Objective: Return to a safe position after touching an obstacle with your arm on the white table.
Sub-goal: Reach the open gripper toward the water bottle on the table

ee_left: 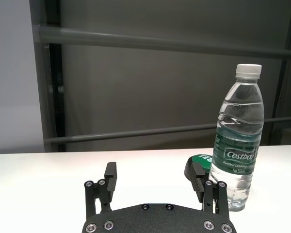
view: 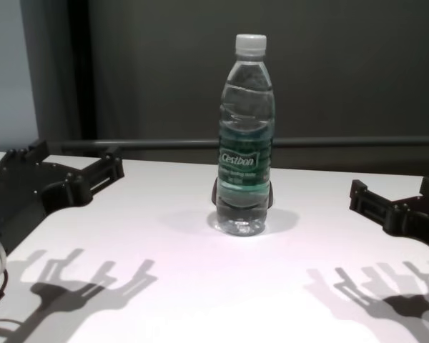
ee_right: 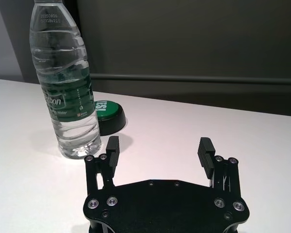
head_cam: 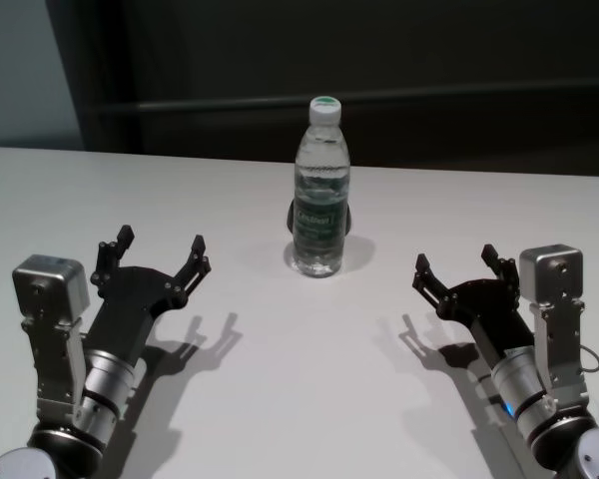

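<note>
The clear water bottle (head_cam: pixel 320 190) with a white cap and green Cestbon label stands upright at the middle of the white table (head_cam: pixel 280 369). It also shows in the chest view (view: pixel 244 143), the left wrist view (ee_left: pixel 236 141) and the right wrist view (ee_right: pixel 68 82). My left gripper (head_cam: pixel 152 253) is open and empty, above the table to the bottle's left and nearer me. My right gripper (head_cam: pixel 457 267) is open and empty, to the bottle's right and nearer me. Neither touches the bottle.
A low round black object with a green top (ee_right: pixel 108 115) sits on the table just behind the bottle, also in the left wrist view (ee_left: pixel 198 164). A dark wall with a horizontal rail (head_cam: pixel 459 95) stands beyond the table's far edge.
</note>
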